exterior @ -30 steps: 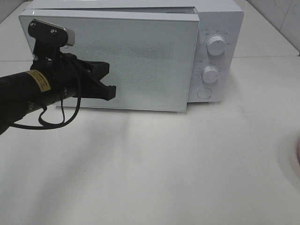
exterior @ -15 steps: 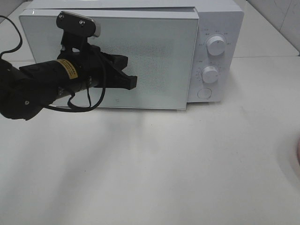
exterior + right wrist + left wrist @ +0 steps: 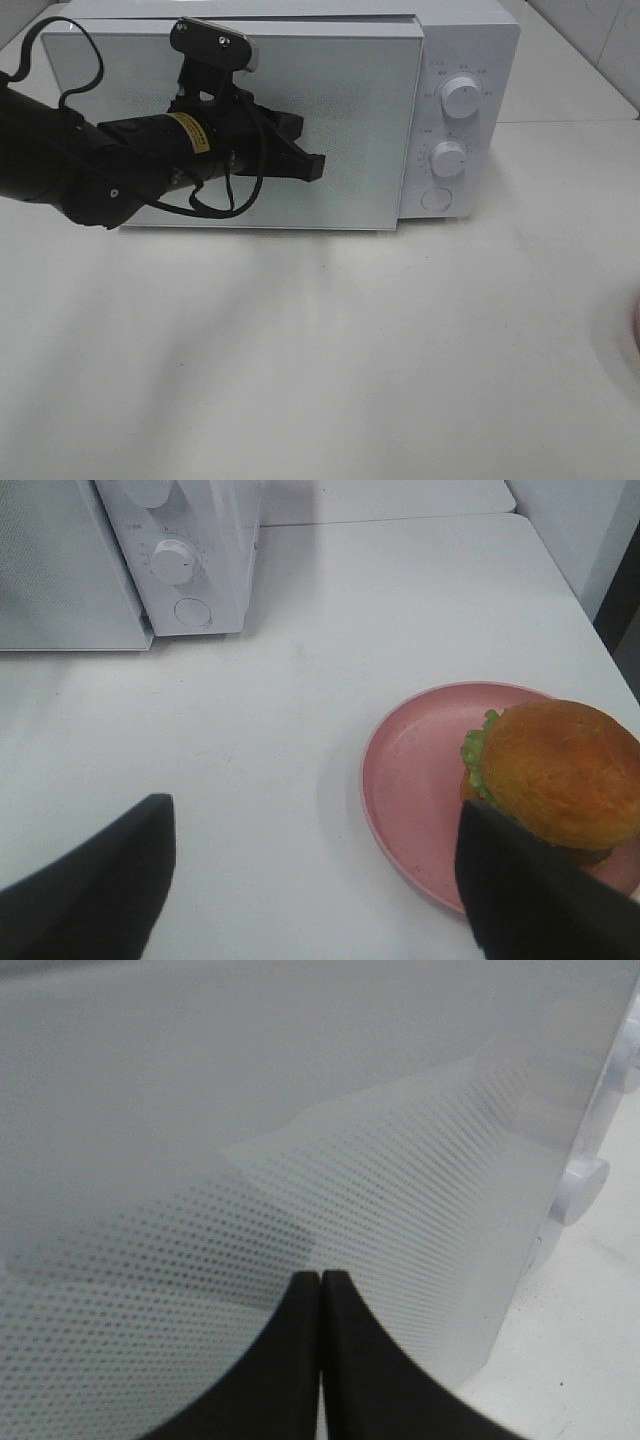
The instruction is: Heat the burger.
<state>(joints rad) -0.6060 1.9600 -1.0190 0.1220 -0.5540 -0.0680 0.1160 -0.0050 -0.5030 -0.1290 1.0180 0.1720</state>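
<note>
The burger (image 3: 555,770), with a golden-brown bun and green lettuce, sits on a pink plate (image 3: 420,770) on the white table. My right gripper (image 3: 315,880) hovers open above the table beside the plate, with one dark finger on each side of the right wrist view. The exterior view does not show this gripper. The white microwave (image 3: 470,60) stands at the back with its frosted door (image 3: 370,120) nearly flush. My left gripper (image 3: 315,168) is shut and holds nothing. Its fingertips (image 3: 320,1278) are at the door's right half.
Two round knobs (image 3: 461,96) (image 3: 449,158) and a round button (image 3: 435,199) sit on the microwave's right panel. A sliver of the pink plate (image 3: 636,330) shows at the right edge. The left arm's cable (image 3: 70,40) loops in front of the door's upper left corner.
The left arm has swept rightward across the door front, from its middle to its right half, with the gripper staying shut. The right gripper's earlier position is not shown.
</note>
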